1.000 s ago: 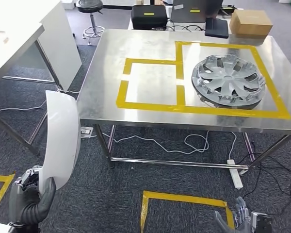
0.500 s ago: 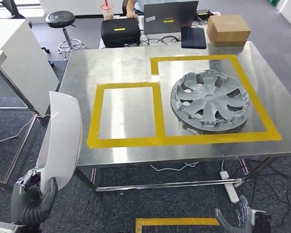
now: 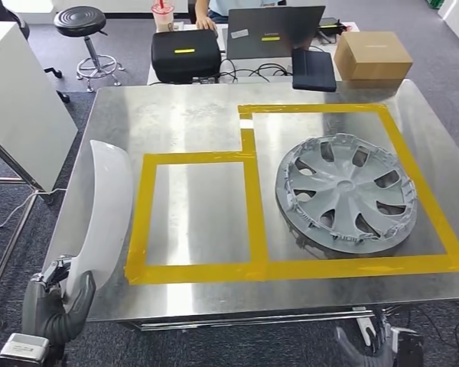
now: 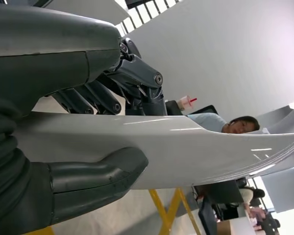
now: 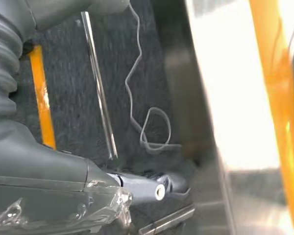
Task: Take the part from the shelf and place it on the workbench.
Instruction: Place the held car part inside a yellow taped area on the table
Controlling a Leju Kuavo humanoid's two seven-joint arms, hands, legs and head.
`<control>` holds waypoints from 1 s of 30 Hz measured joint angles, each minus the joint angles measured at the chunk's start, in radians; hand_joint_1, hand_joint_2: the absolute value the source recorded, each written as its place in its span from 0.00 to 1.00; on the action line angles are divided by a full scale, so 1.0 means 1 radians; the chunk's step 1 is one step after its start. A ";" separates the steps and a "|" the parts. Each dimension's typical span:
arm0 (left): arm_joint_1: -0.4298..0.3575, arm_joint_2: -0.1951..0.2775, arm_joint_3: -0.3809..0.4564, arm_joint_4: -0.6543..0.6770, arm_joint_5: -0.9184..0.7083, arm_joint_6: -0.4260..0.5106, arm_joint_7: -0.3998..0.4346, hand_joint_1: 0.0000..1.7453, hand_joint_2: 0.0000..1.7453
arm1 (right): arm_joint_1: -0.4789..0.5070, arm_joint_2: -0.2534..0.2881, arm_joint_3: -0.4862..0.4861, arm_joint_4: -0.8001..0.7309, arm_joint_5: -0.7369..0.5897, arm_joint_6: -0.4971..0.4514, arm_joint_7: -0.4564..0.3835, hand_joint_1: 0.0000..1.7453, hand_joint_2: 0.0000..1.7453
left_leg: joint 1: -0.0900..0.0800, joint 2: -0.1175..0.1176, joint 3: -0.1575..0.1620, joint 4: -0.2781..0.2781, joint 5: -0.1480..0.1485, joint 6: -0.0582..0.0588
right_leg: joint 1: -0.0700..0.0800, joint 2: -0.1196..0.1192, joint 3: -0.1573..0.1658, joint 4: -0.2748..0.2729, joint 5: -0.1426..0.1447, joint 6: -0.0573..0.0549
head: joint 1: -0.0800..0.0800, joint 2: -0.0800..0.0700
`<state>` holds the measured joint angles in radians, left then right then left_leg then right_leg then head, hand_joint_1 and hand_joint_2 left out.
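My left hand point(image 3: 56, 310) grips the lower end of a long, curved white part point(image 3: 105, 210), which stands upright over the front left corner of the steel workbench point(image 3: 180, 115). In the left wrist view the thumb point(image 4: 97, 178) and dark fingers point(image 4: 138, 83) clamp the white part point(image 4: 197, 147) from both sides. On the bench, yellow tape marks an empty left square point(image 3: 141, 214) and a larger right square holding a grey wheel cover point(image 3: 346, 191). My right hand point(image 3: 372, 348) hangs low by the bench's front edge, its fingers point(image 5: 145, 188) extended and holding nothing.
Along the far side of the bench lie a black case point(image 3: 186, 53), a laptop point(image 3: 273, 30), a dark folder point(image 3: 313, 69) and a cardboard box point(image 3: 372, 55), with a person behind them. A stool point(image 3: 79, 23) and a white table point(image 3: 19, 99) stand to the left.
The camera has come closer to the workbench, which now lies nearer and lower in the picture. My left hand still holds the white part; the right hand stays low.
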<state>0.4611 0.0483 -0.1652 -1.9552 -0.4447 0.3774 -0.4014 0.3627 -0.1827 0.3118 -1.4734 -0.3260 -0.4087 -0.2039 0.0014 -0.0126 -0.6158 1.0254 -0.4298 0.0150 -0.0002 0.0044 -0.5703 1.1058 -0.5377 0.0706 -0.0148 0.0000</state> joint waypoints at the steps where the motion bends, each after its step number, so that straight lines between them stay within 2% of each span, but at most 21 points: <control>1: -0.001 0.000 0.000 0.001 -0.024 0.009 0.016 1.00 1.00 | 0.003 0.000 0.001 0.001 0.001 0.000 0.001 0.00 1.00 | -0.001 -0.001 0.006 0.000 -0.006 -0.004 | 0.001 -0.002 0.004 -0.042 0.034 -0.004 | 0.000 0.000; 2: -0.002 0.000 0.000 0.002 -0.053 0.018 0.039 1.00 1.00 | 0.004 -0.001 0.001 0.002 0.001 -0.001 0.002 0.00 1.00 | -0.003 -0.002 0.008 0.001 -0.009 -0.006 | 0.001 -0.002 0.008 -0.064 0.047 -0.007 | 0.000 0.000; 7: -0.034 0.000 -0.006 0.013 -0.229 0.031 0.193 1.00 1.00 | -0.005 -0.001 0.002 0.004 0.016 0.006 0.011 0.00 1.00 | -0.006 0.000 0.016 -0.010 -0.009 -0.001 | 0.000 0.006 0.018 -0.080 0.039 -0.015 | -0.001 0.000; 9: -0.056 0.000 -0.009 0.021 -0.322 0.026 0.244 0.50 1.00 | -0.009 -0.001 0.003 0.007 0.025 0.013 0.015 0.00 0.50 | -0.006 0.000 0.020 -0.017 -0.009 -0.002 | 0.000 0.007 0.018 -0.081 0.037 -0.020 | -0.001 0.000; 11: -0.079 0.001 -0.014 0.031 -0.401 0.012 0.276 0.00 1.00 | -0.014 -0.001 0.004 0.013 0.033 0.021 0.016 0.00 0.00 | -0.006 0.001 0.023 -0.021 -0.009 -0.009 | 0.000 0.007 0.019 -0.081 0.036 -0.025 | -0.001 0.000; 14: -0.107 0.004 -0.027 0.039 -0.490 -0.007 0.307 0.00 1.00 | -0.021 -0.001 0.005 0.024 0.042 0.034 0.013 0.00 0.00 | -0.006 0.001 0.025 -0.026 -0.007 -0.023 | 0.001 0.008 0.019 -0.081 0.037 -0.030 | -0.001 0.000; 18: -0.132 0.010 -0.050 0.046 -0.571 0.000 0.327 0.00 1.00 | -0.031 -0.001 0.006 0.040 0.050 0.045 0.007 0.00 0.00 | -0.005 0.002 0.026 -0.027 -0.005 -0.028 | 0.001 0.009 0.019 -0.080 0.039 -0.034 | 0.000 0.000; 22: -0.147 0.012 -0.067 0.054 -0.614 0.021 0.334 0.00 0.00 | -0.038 -0.001 0.008 0.051 0.052 0.050 0.005 0.00 0.00 | -0.005 0.002 0.027 -0.027 -0.004 -0.030 | 0.001 0.009 0.020 -0.081 0.041 -0.035 | -0.001 0.000; 30: -0.163 0.035 -0.120 0.083 -0.639 0.080 0.334 0.00 0.00 | -0.048 -0.001 0.021 0.072 0.054 0.055 -0.004 0.00 0.00 | -0.006 0.003 0.028 -0.027 -0.003 -0.031 | 0.000 0.010 0.021 -0.081 0.044 -0.035 | 0.000 0.000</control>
<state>0.2976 0.0828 -0.2848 -1.8724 -1.0837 0.4573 -0.0671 0.3148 -0.1835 0.3327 -1.4010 -0.2724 -0.3533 -0.2076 -0.0041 -0.0101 -0.5881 0.9982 -0.4324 -0.0160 0.0000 0.0148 -0.5498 1.0252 -0.4941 0.0358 -0.0153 0.0000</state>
